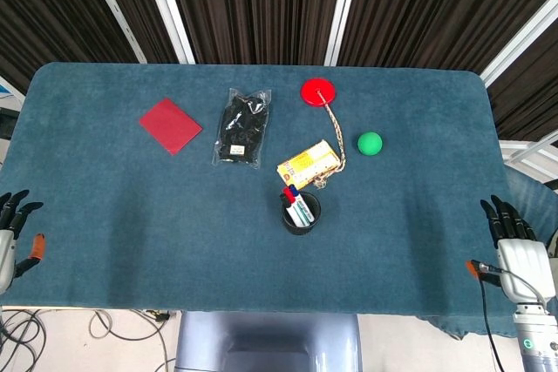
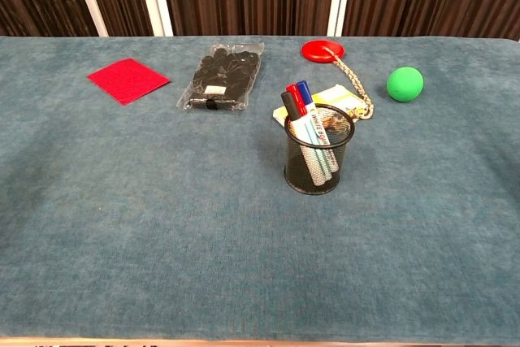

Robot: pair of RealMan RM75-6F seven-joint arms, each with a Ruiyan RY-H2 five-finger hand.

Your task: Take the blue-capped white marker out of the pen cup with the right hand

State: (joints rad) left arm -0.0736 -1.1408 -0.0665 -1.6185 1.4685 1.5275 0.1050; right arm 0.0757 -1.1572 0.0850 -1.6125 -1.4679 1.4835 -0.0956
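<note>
A black mesh pen cup (image 2: 318, 160) (image 1: 301, 213) stands near the middle of the table. Three white markers lean out of it to the left: black-capped, red-capped and the blue-capped marker (image 2: 305, 89) (image 1: 294, 191), whose cap sticks up above the rim. My right hand (image 1: 515, 244) hovers off the table's front right corner, fingers spread, holding nothing, far from the cup. Off the front left corner, my left hand (image 1: 10, 233) is open too. Neither hand shows in the chest view.
Behind the cup lies a yellow packet (image 2: 329, 103) under a rope running to a red disc (image 2: 322, 49). A green ball (image 2: 405, 84) sits at the right, a black bagged item (image 2: 223, 73) and a red square (image 2: 128, 80) at the left.
</note>
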